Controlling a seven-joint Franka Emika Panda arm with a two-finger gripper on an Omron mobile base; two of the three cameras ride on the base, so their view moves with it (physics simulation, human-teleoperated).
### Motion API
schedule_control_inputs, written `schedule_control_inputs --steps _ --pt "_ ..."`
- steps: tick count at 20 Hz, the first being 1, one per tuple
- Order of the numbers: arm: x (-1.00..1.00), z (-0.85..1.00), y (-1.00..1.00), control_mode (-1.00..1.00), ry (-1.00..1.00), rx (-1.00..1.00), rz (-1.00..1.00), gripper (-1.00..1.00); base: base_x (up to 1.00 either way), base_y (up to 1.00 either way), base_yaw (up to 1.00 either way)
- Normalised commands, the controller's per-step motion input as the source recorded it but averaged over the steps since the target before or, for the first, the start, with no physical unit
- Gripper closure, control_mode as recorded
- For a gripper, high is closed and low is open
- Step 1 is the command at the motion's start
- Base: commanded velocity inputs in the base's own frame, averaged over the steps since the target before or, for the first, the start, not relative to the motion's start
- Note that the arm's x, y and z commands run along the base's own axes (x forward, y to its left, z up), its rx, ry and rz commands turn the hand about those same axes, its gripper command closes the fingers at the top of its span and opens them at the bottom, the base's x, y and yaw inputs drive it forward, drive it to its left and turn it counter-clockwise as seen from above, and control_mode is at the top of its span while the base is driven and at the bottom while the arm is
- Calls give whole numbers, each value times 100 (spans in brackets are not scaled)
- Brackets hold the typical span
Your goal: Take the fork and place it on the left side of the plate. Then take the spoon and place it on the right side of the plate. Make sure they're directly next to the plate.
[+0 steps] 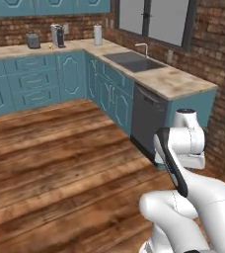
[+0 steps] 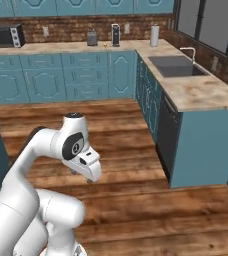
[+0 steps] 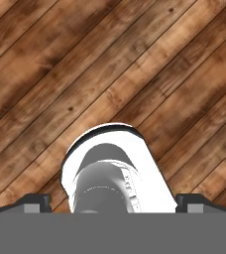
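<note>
My white arm is folded in over a brown wooden plank floor (image 3: 60, 74), and my two-finger gripper (image 3: 113, 202) points straight down at it. In the hand view my two dark fingertips (image 3: 35, 201) sit far apart at opposite edges, so the jaws stand wide open with nothing held between them, only a white part of my own arm showing against the planks below. In the right base view the gripper (image 2: 88, 172) hangs low in front of my folded arm. Ahead of the gripper and off to its right runs an L-shaped row of teal kitchen cabinets (image 2: 61, 77) under a pale speckled stone countertop (image 2: 201, 92). Set into that countertop is a grey rectangular sink (image 2: 176, 66) with a slim silver tap. Below the counter, nearer my gripper, is a dark grey dishwasher front (image 1: 146, 121). Far ahead on the back counter stand a black microwave (image 2: 5, 36), a small grey toaster (image 1: 33, 40) and a white paper-towel roll (image 1: 98, 34). I cannot tell where the fork, spoon or plate are.
</note>
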Motion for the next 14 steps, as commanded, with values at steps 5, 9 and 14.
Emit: schedule_control_inputs --steps 5,9,14 --pt "0 0 0 100 0 0 0 -100 100 0 9" --pt "0 0 0 100 0 0 0 -100 100 -1 4" --pt "0 0 0 100 0 0 0 -100 100 0 1"
